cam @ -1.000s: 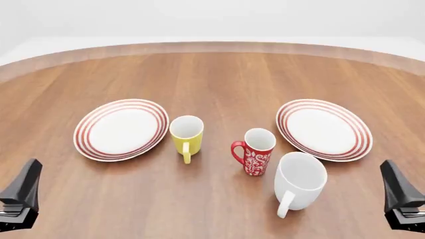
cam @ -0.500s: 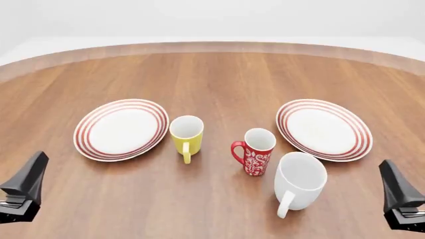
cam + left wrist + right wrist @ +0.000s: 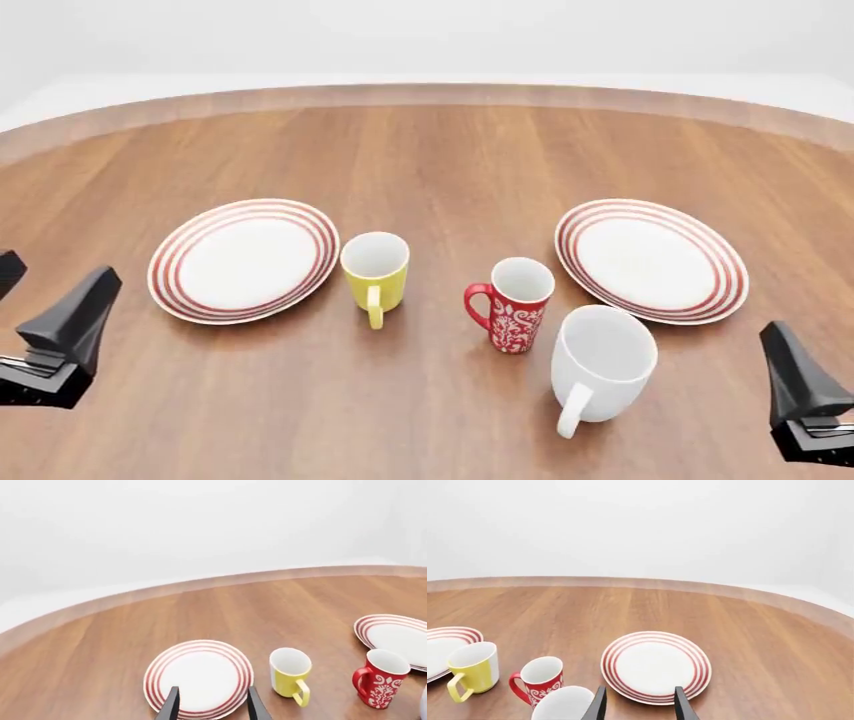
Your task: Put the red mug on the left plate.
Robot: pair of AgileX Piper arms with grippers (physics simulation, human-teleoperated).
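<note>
Red mug (image 3: pixel 515 305) upright mid-table, handle toward 9 o'clock, yellow mug (image 3: pixel 375 271) at its 9, white mug (image 3: pixel 603 365) crowding its 5. Left plate (image 3: pixel 244 259) bare. Left gripper (image 3: pixel 210 707) and right gripper (image 3: pixel 639 705) both released, empty. Approach from 7 o'clock, avoiding the yellow mug

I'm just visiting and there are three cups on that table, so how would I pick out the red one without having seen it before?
Start at the two ringed plates on the wooden table: the left plate and its twin, the right plate. Between them stand three mugs. The red mug is the middle one, slim, with a white floral pattern, unlike the plain yellow mug and the bigger plain white mug.
</note>
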